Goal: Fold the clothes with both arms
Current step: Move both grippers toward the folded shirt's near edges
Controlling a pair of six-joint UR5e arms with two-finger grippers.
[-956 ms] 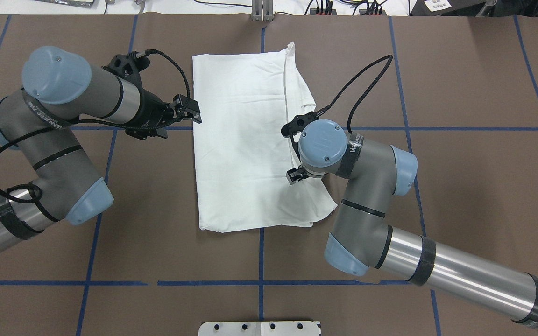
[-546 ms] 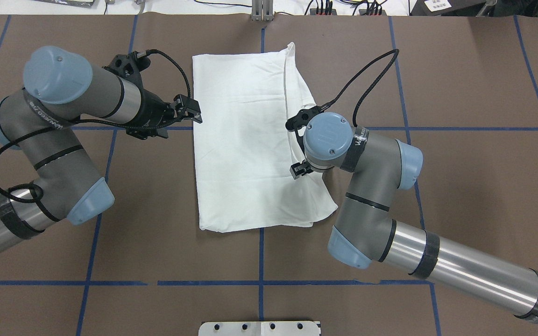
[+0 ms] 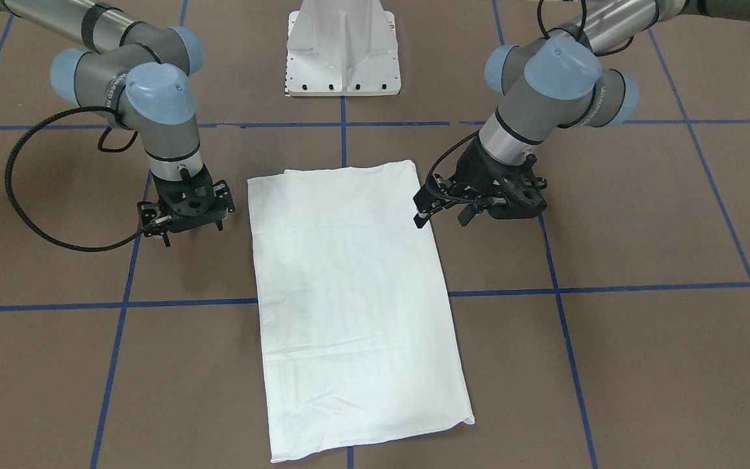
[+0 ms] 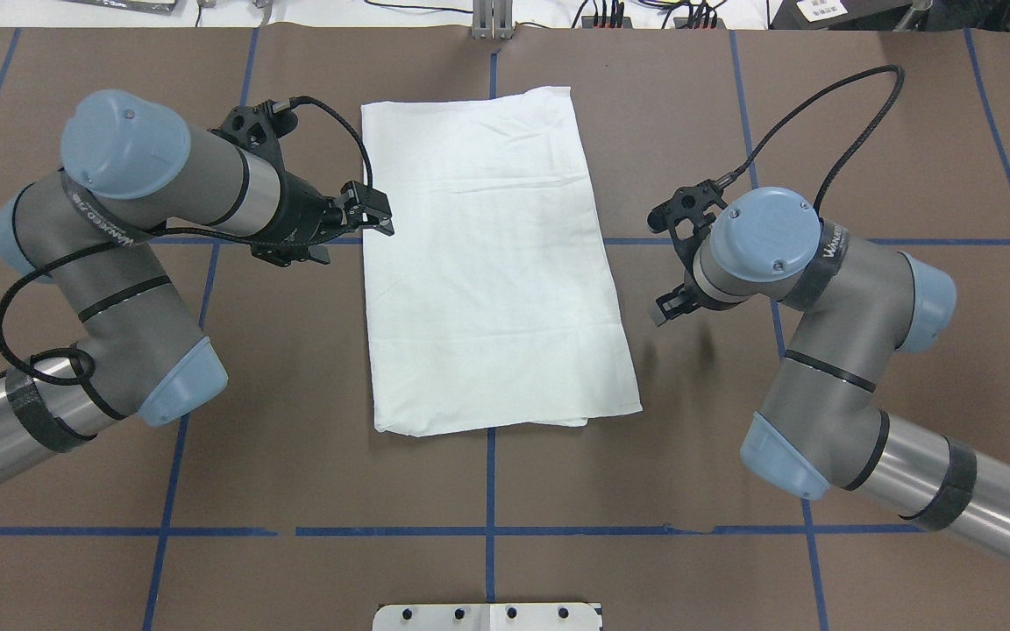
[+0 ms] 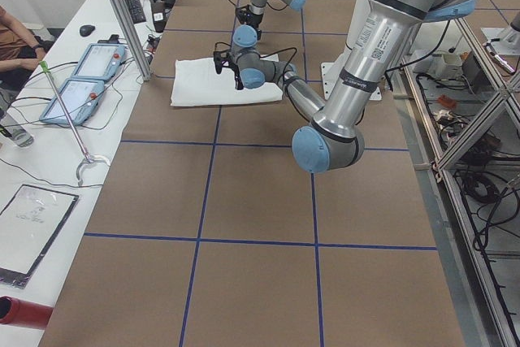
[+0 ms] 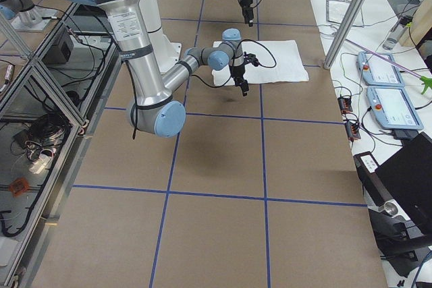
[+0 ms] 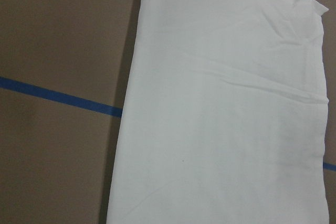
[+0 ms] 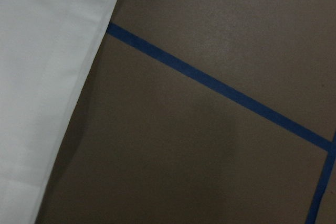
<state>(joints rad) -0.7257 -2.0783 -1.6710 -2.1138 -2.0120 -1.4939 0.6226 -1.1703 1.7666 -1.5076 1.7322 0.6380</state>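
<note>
The white shirt (image 4: pixel 492 263) lies flat on the brown table, folded into a long rectangle; it also shows in the front view (image 3: pixel 349 293). Its printed text and neck label are hidden. My left gripper (image 4: pixel 375 215) hovers at the shirt's left edge, open and empty; in the front view (image 3: pixel 442 218) its fingers stand apart. My right gripper (image 4: pixel 667 311) is to the right of the shirt, apart from it, open and empty, as the front view (image 3: pixel 189 231) also shows. The left wrist view shows the shirt (image 7: pixel 220 119); the right wrist view shows only its edge (image 8: pixel 42 77).
The white pedestal base (image 3: pixel 342 52) stands at the robot's side of the table. Blue tape lines (image 4: pixel 489 478) cross the brown table cover. A side table with two tablets (image 5: pixel 81 79) and a metal post (image 5: pixel 122 14) runs along the far edge.
My right arm has swung right, off the shirt onto bare table. The raised fold along the shirt's right side now lies flat. My left gripper has shifted slightly right.
</note>
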